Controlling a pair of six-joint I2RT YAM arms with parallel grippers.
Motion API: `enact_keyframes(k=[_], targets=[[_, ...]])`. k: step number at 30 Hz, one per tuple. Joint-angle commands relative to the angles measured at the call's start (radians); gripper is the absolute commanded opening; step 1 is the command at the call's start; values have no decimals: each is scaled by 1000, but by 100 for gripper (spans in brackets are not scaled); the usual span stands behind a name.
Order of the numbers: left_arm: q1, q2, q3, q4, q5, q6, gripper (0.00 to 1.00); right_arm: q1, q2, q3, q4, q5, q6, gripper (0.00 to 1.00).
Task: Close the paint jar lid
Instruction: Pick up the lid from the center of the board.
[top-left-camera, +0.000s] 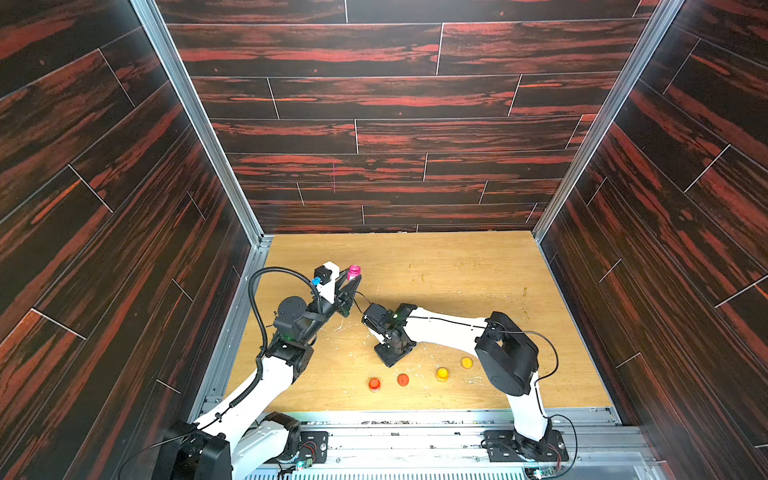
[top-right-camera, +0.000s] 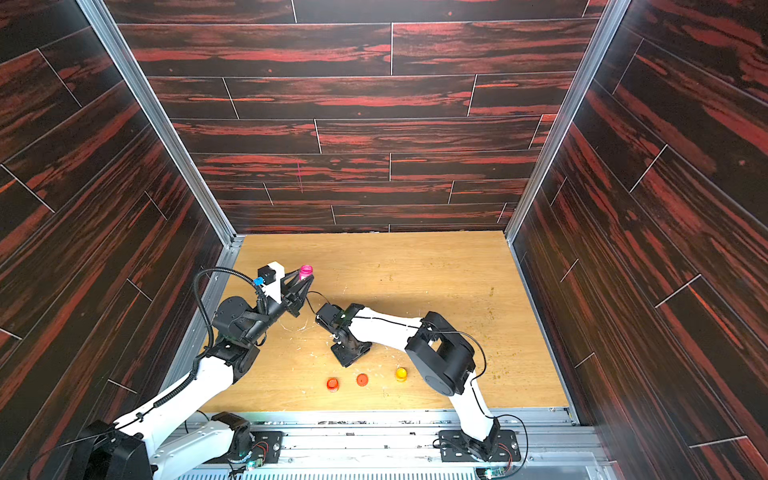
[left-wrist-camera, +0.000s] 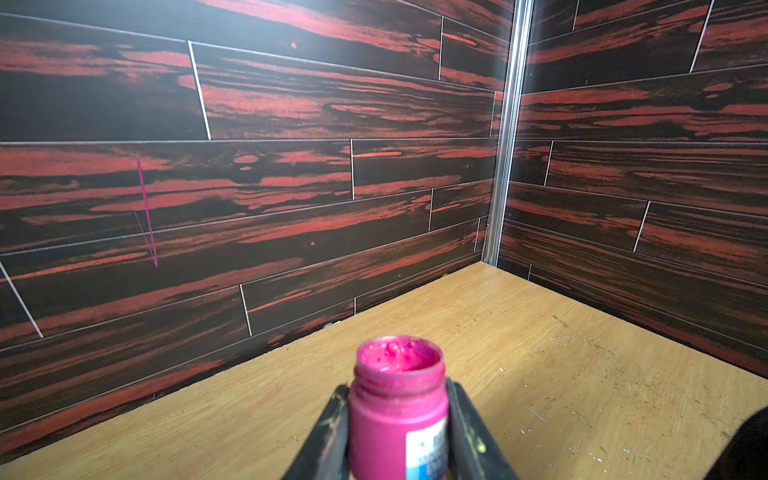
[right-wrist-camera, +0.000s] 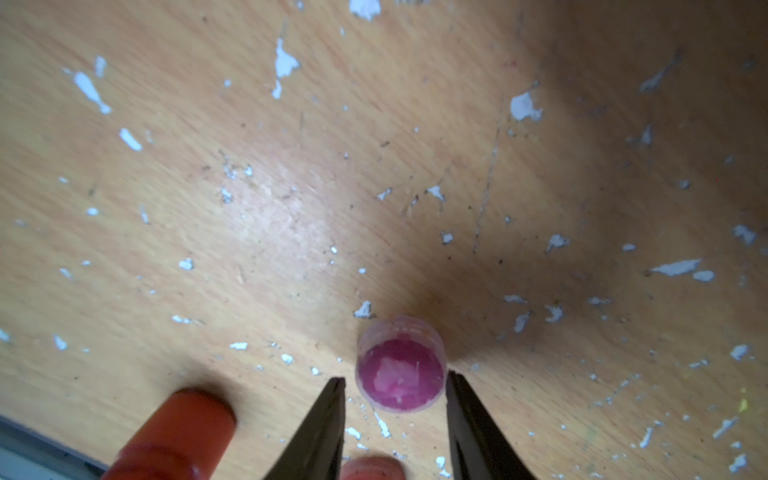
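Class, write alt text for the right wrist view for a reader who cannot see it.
A pink-stained lid lies on the paint-flecked wooden table between the open fingers of the right gripper. An orange-red jar sits nearby.

lid (right-wrist-camera: 401, 376): pink, round, pale rim, lying on the table
right gripper (right-wrist-camera: 395, 377): black fingers astride the lid, jaws apart; one tip at its rim, the other just clear
orange jar (right-wrist-camera: 174, 432): blurred, outside one finger, apart from the lid
table (right-wrist-camera: 249, 187): pale wood, white flecks all over
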Motion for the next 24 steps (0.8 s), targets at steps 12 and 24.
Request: enact_keyframes(k=[12, 24], targets=[[5, -33, -15, 6, -13, 17, 20, 15, 34, 2, -12, -3, 14, 40], [5, -37, -17, -3, -14, 16, 21, 15, 50, 17, -14, 4, 16, 42]])
